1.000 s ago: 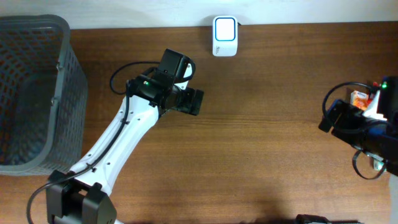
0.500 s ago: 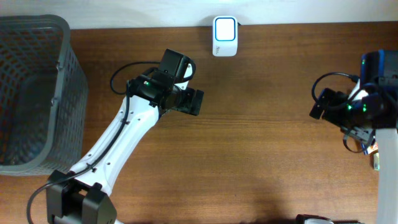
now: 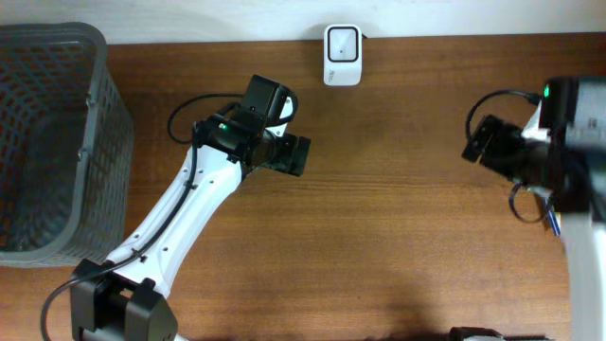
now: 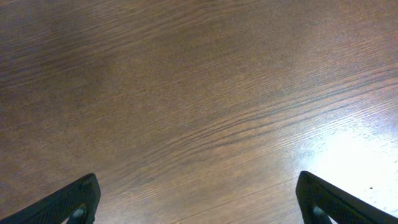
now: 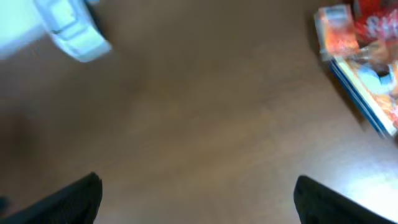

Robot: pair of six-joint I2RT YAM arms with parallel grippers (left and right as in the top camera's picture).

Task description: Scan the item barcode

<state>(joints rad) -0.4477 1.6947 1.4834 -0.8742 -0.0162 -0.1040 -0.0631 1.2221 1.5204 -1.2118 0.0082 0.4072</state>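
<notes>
The white barcode scanner (image 3: pixel 342 55) stands at the table's back edge; it shows blurred in the right wrist view's upper left corner (image 5: pixel 71 31). The items, orange, red and blue packets (image 5: pixel 360 59), lie at the upper right of that view. In the overhead view my right arm covers nearly all of them. My right gripper (image 3: pixel 478 140) (image 5: pixel 196 193) is open over bare wood, left of the packets, holding nothing. My left gripper (image 3: pixel 289 154) (image 4: pixel 199 199) is open too, below and left of the scanner, with only wood grain between its fingers.
A grey mesh basket (image 3: pixel 57 142) fills the table's left end. The left arm's white link (image 3: pixel 170 223) runs diagonally from the front left. The table's back edge meets a pale wall behind the scanner.
My right arm has swung up and leftward from the table's right edge, its gripper now further in over the wood. The left arm has not moved.
</notes>
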